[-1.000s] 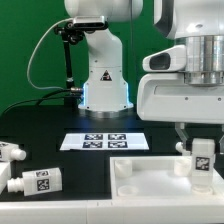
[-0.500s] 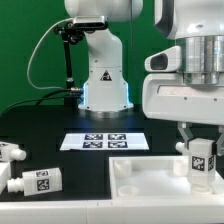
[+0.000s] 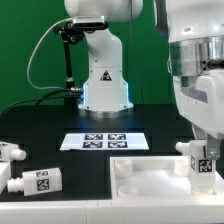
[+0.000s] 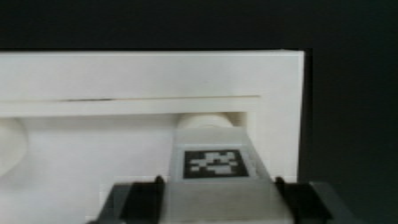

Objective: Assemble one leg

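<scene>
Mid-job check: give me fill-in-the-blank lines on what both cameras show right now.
The end effector is shut on the leg, which stands ___ over the tabletop. ___ loose legs lie at the exterior view's left. The marker board carries ___ tags.
Missing words: upright; two; four.

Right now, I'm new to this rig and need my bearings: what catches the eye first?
The pincer clamps an upright tagged leg at a corner of the white tabletop, at the exterior view's right. Two loose legs lie at that view's left, and the marker board lies mid-table.
</scene>
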You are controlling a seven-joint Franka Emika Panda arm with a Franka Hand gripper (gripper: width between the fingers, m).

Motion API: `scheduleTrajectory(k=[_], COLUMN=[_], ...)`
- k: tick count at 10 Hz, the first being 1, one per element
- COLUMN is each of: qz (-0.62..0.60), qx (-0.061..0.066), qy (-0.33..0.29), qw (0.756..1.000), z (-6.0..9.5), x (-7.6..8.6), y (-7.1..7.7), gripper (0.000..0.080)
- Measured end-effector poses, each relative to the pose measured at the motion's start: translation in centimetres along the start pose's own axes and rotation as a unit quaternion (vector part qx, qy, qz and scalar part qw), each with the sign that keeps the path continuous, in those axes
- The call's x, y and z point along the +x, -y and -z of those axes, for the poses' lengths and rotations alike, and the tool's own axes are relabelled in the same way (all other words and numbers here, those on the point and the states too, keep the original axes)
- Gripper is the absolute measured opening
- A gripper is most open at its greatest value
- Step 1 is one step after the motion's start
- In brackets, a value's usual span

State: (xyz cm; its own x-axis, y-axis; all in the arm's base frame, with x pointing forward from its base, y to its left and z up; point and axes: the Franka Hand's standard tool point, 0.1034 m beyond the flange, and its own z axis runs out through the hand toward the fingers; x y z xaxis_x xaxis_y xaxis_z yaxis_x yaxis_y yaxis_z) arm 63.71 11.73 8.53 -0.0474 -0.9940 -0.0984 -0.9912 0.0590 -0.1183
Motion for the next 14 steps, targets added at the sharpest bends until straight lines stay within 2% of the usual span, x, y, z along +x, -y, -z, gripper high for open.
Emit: scheduleTrajectory(k=[1,2,3,4,5,6,7,10,11,12,13,14], qz=[0.024,0.045,0.137,0.242,0.312,0.357,0.384,0.482,0.537,0.529,0.522,0.522], qx=[-0.001,-0.003,-0.040,-0.040,-0.053,-0.047,-0.048,-0.049,-0.045,-0.045,-0.045,-0.045], qy=[0.000,-0.001,-0.005,-0.003,0.001,0.001,0.002,0.005,-0.008,-0.007,-0.008,-0.008], qw=[1.000,0.999,0.990,0.969,0.948,0.933,0.922,0.875,0.843,0.847,0.852,0.852], z=[0.0,-0.1,-0.2,-0.1,-0.1,-0.1,-0.1,-0.2,-0.3,-0.3,-0.3,-0.3], x=[0.0,0.0,-0.1,0.1,0.0,-0.1,0.1,0.3,0.1,0.1,0.2,0.1], y=[0.0,-0.1,-1.1,-0.8,-1.2,-1.3,-1.3,-1.3,-0.9,-0.9,-0.9,-0.9], gripper=[0.0286,0.0376,0.0376,0.0564,0.0564,0.0636,0.0646,0.0648,0.0648,0.0648,0.0515,0.0345])
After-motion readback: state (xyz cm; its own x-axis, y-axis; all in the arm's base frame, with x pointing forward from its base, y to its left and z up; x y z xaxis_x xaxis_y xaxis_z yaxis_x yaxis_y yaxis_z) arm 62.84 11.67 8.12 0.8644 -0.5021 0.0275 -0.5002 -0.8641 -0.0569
